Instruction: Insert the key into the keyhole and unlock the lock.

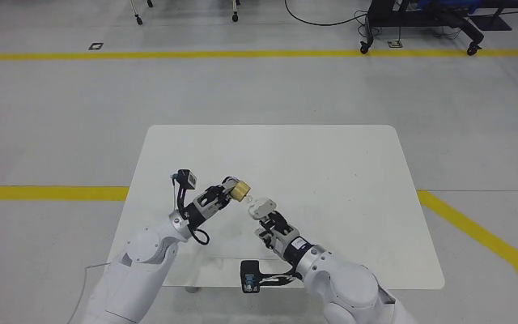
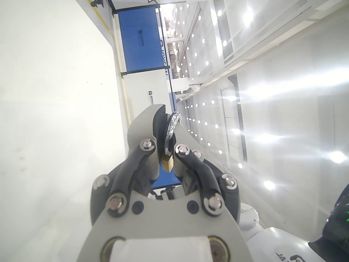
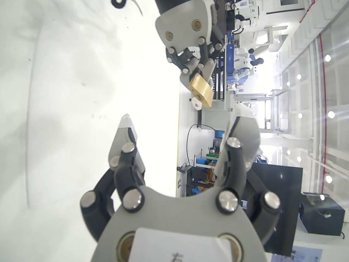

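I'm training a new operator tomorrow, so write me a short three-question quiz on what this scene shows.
1. True or false: the right gripper is shut on the padlock.
2. What holds the padlock? A) the left gripper B) the right gripper C) neither gripper
3. Fill in the blank: the right gripper's jaws stand ____, with nothing between them.

Key: 1 false; 2 A; 3 open.
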Motion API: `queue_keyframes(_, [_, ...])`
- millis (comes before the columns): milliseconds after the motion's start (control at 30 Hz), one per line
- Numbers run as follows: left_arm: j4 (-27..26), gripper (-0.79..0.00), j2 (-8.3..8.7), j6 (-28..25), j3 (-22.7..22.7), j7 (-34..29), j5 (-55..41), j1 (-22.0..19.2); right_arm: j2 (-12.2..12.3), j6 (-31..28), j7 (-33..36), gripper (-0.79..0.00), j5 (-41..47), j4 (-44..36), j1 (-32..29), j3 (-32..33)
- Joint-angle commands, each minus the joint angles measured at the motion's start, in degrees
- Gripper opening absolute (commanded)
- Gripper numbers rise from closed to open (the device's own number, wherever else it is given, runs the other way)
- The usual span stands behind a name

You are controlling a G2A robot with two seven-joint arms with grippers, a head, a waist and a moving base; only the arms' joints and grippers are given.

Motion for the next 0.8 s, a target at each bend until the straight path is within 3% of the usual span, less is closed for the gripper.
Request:
queue_keyframes(0, [0.2, -0.785, -0.13, 1.3, 0.7, 0.1, 0.9, -0.4, -0.3, 0.9, 1.3, -0.643, -0.5, 0.9, 0.8, -0.9])
queue_keyframes(300, [0.6, -0.785, -0.37, 2.0, 0.9, -0.7, 0.8, -0.9, -1.8, 0.0, 2.8, -0.650, 3.6, 6.4, 5.5, -2.8])
queue_keyframes(633, [0.8, -0.785, -0.51, 2.5, 0.8, -1.7, 1.1, -1.1, -2.4, -0.7, 4.6, -0.662, 5.6, 7.6, 6.7, -2.4])
queue_keyframes(667, [0.8, -0.785, -0.53, 2.5, 0.8, -1.8, 1.1, -1.1, -2.4, -0.7, 4.7, -0.668, 5.6, 7.7, 6.8, -2.3])
queue_keyframes(767, [0.8, -0.785, -0.57, 2.6, 0.8, -2.1, 0.9, -1.1, -2.6, -0.6, 4.7, -0.785, 5.9, 8.2, 6.9, -2.2])
